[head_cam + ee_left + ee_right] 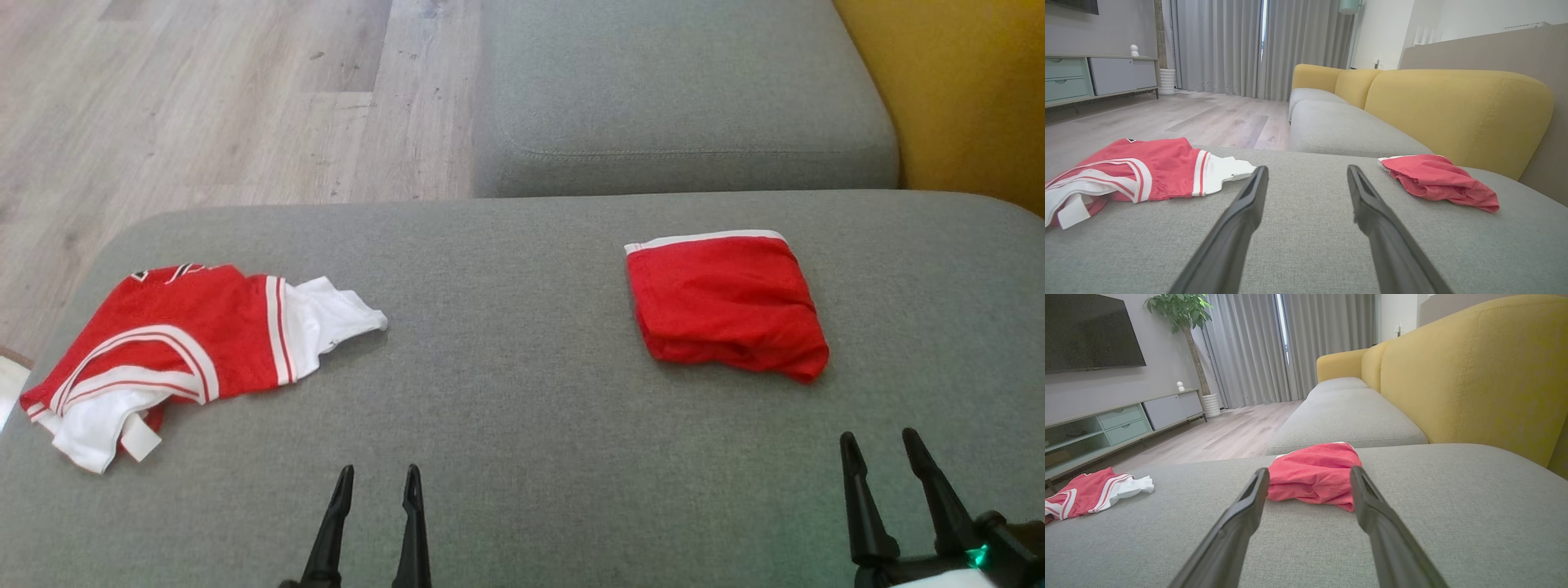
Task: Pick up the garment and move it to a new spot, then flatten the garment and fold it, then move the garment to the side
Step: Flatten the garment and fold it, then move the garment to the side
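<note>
Broad grey sofa cushion (522, 269) as the work surface. At its left end, crumpled red-and-white jersey (188, 343), likely the garment awaiting pickup. Well apart at right, neatly folded red shorts (722, 306), seemingly parked aside as finished. Near edge: left claw (380, 474) and right claw (880, 439), both spread, empty, poised over bare fabric.

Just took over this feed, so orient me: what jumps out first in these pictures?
Two red garments on the grey sofa cushion: a rumpled red-and-white garment at the robot's left, and a neatly folded red garment at its right. The left gripper and right gripper stand open and empty at the cushion's near side.
</note>
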